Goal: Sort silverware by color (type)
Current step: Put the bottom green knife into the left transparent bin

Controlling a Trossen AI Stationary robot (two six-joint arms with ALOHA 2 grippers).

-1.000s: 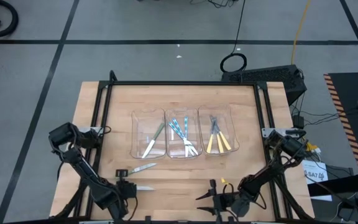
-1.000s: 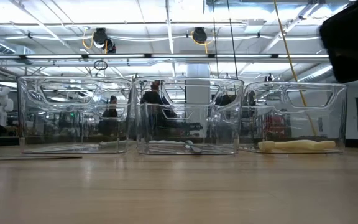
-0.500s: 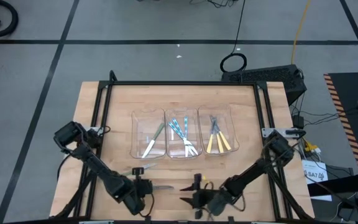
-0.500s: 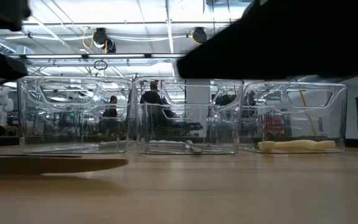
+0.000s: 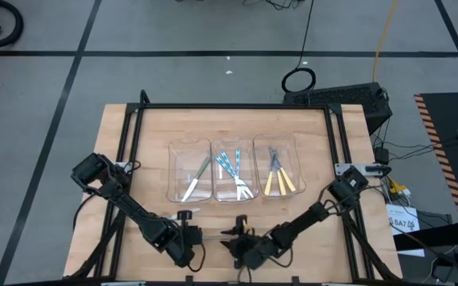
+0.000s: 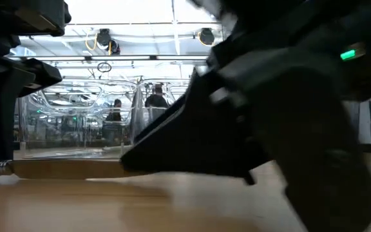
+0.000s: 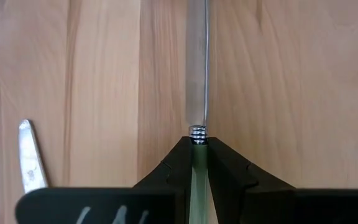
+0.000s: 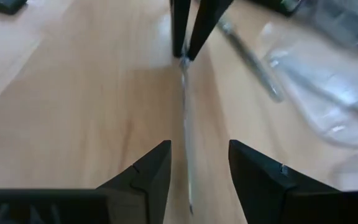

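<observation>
Grippers closed in on each other at the table's [image 5: 118, 143] near edge: our left gripper [image 7: 198, 144] clenched the green knife [image 7: 196, 87], while the right gripper [image 8: 194, 165] arrived spread open for a handover.

My two arms are black, w/ slim straight links and thicker boxy joints. Each base sits at a side edge of the table, w/ black cables near it. The left gripper [image 7: 197, 163] has two matte black wedge-shaped fingers [image 7: 169, 174] and a flat black bar behind them w/ white markings. The right gripper [image 8: 197, 165] has the same pointed black fingers. A small green light glows on one arm [image 6: 348, 55].
</observation>
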